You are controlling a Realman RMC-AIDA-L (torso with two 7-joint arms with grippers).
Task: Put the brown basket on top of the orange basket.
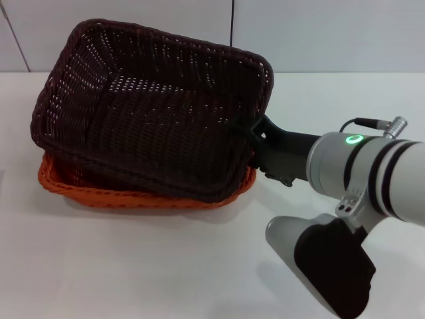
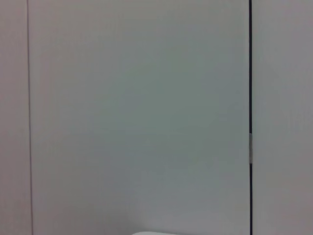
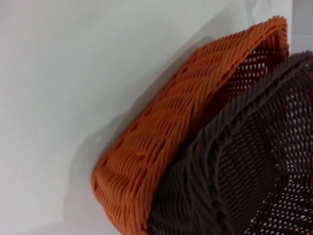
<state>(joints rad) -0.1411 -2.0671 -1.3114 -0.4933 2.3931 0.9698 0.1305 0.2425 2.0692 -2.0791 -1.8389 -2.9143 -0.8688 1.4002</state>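
Note:
The brown basket (image 1: pixel 153 113) rests tilted inside the orange basket (image 1: pixel 133 198), with its far right corner raised. The orange basket stands on the white table, and only its near rim and left corner show under the brown one. My right gripper (image 1: pixel 251 136) is at the brown basket's right rim, its black fingers opening over the braided edge. The right wrist view shows the orange basket's side (image 3: pixel 166 147) with the brown basket (image 3: pixel 244 171) nested in it. The left arm is out of view, and its wrist view shows only a wall.
The baskets stand on a white table (image 1: pixel 133 266) with a pale panelled wall (image 1: pixel 319 33) behind it. My right forearm (image 1: pixel 372 173) and elbow (image 1: pixel 325 266) reach in from the lower right.

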